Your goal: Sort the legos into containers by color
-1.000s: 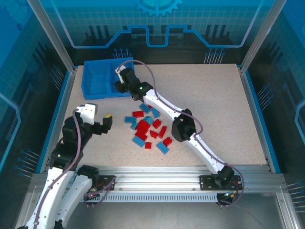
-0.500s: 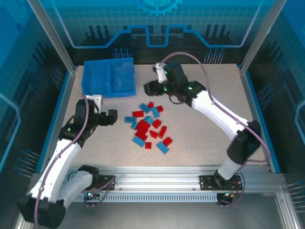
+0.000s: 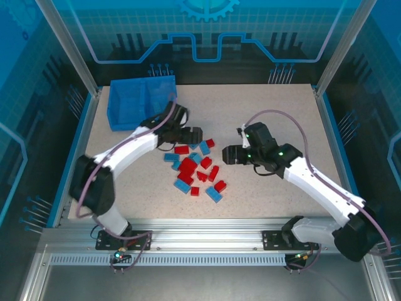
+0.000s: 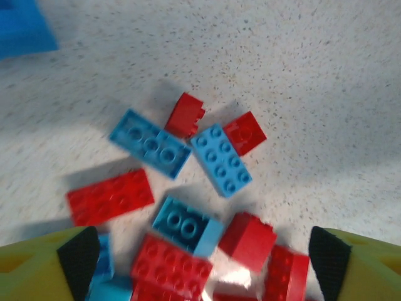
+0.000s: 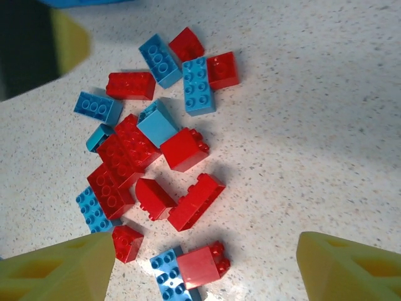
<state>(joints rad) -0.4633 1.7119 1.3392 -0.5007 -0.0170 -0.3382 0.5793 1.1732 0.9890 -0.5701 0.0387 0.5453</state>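
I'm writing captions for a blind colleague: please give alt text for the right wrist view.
Over a dozen red and light blue Lego bricks lie loosely clustered on a speckled tabletop, seen from above between the right arm's open yellow fingers at the bottom corners. A blurred black and yellow shape sits at upper left.

The top view looks down from high above and behind the near edge of the table (image 3: 282, 119), far enough off to take in all of it. The left wrist view looks steeply down, close over one end of the legos (image 4: 219, 160). The right wrist view sits further back, showing nearly all of them. All three views share those legos.
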